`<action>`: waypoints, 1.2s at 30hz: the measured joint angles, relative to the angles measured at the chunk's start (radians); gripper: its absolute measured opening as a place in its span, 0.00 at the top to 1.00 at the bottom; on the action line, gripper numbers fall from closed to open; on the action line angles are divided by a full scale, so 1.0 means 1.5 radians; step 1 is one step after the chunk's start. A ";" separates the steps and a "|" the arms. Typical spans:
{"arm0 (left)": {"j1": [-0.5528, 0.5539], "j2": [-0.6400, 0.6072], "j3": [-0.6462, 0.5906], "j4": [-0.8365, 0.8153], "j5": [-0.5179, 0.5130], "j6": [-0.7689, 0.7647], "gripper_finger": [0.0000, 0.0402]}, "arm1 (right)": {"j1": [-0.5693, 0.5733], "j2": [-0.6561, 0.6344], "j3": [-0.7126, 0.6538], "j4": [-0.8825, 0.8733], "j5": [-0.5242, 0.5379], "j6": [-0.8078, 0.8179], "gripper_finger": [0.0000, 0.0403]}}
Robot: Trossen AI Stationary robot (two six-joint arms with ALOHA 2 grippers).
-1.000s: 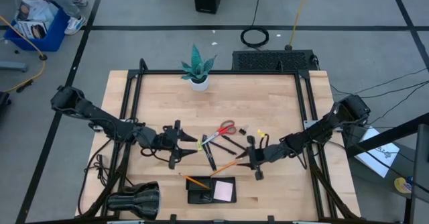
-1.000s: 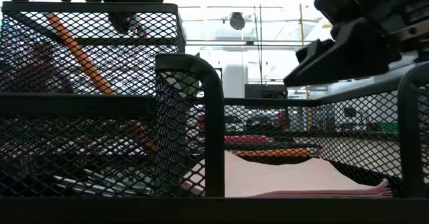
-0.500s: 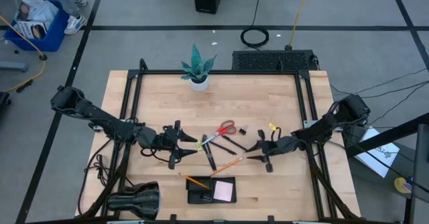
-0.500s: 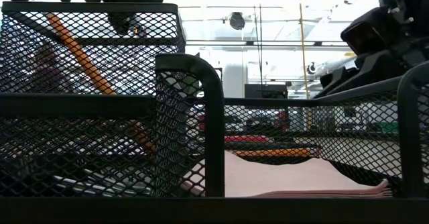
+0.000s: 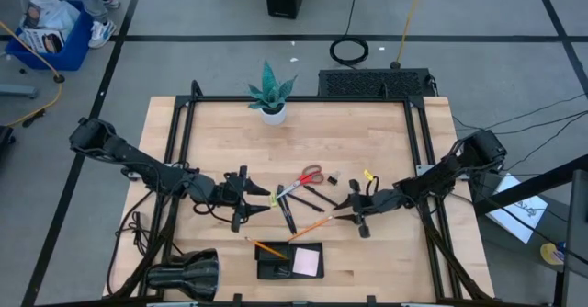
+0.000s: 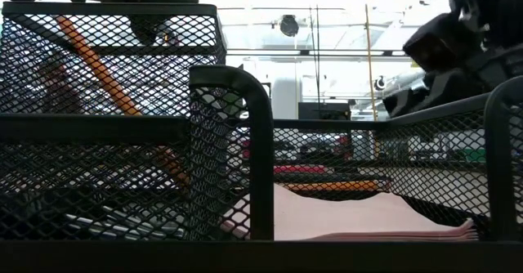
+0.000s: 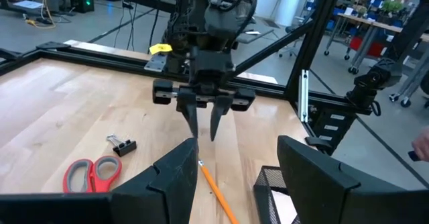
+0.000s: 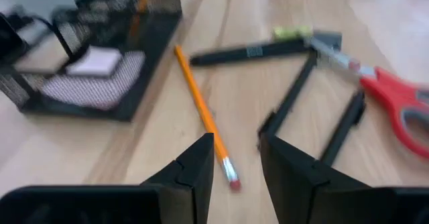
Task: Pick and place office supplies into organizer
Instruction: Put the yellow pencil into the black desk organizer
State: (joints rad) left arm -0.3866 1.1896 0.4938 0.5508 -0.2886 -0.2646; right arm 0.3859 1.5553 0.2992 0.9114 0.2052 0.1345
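An orange pencil (image 5: 312, 228) lies flat on the table, its eraser end (image 8: 232, 182) just ahead of my right gripper (image 5: 340, 217), whose open fingers hover at that end. My left gripper (image 5: 264, 203) hangs open above the table's middle left with nothing between its fingers. Red-handled scissors (image 5: 310, 176), black pens (image 5: 318, 197), a small black clip (image 7: 123, 144) and a yellow-green piece (image 5: 274, 199) lie loose between the arms. The black mesh organizer (image 5: 273, 270) stands near the front edge. It holds a pink note pad (image 5: 307, 262), and a second pencil (image 5: 266, 248) leans in it.
A potted teal plant (image 5: 271, 97) stands at the table's far middle. A black rounded lamp-like body (image 5: 184, 275) lies at the front left corner. Black frame rails (image 5: 175, 160) run along the left and right sides.
My right gripper has drawn back a little toward the table's right edge and sunk lower, still open. The pencil and the other supplies lie as before.
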 joint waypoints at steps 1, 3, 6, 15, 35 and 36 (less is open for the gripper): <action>0.000 0.000 0.000 0.000 0.000 0.000 0.48 | 0.000 0.000 0.003 0.005 0.000 -0.001 0.71; 0.000 0.000 0.000 0.000 0.000 0.000 0.48 | -0.001 0.012 0.010 -0.009 0.001 0.002 0.71; 0.000 0.000 0.000 -0.001 0.000 -0.001 0.48 | -0.003 0.049 0.010 -0.002 0.001 0.009 0.71; -0.001 0.000 0.000 -0.006 0.001 -0.005 0.48 | -0.003 0.149 0.012 0.089 -0.012 0.012 0.71; -0.002 0.000 0.000 -0.021 0.002 -0.019 0.48 | -0.005 0.250 0.057 0.101 -0.015 -0.001 0.73; -0.002 0.000 0.000 -0.022 0.002 -0.019 0.48 | -0.005 0.250 0.055 0.101 -0.015 0.000 0.75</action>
State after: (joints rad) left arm -0.3897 1.1900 0.4935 0.5183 -0.2863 -0.2932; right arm 0.3786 1.9301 0.3814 1.0624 0.1821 0.1345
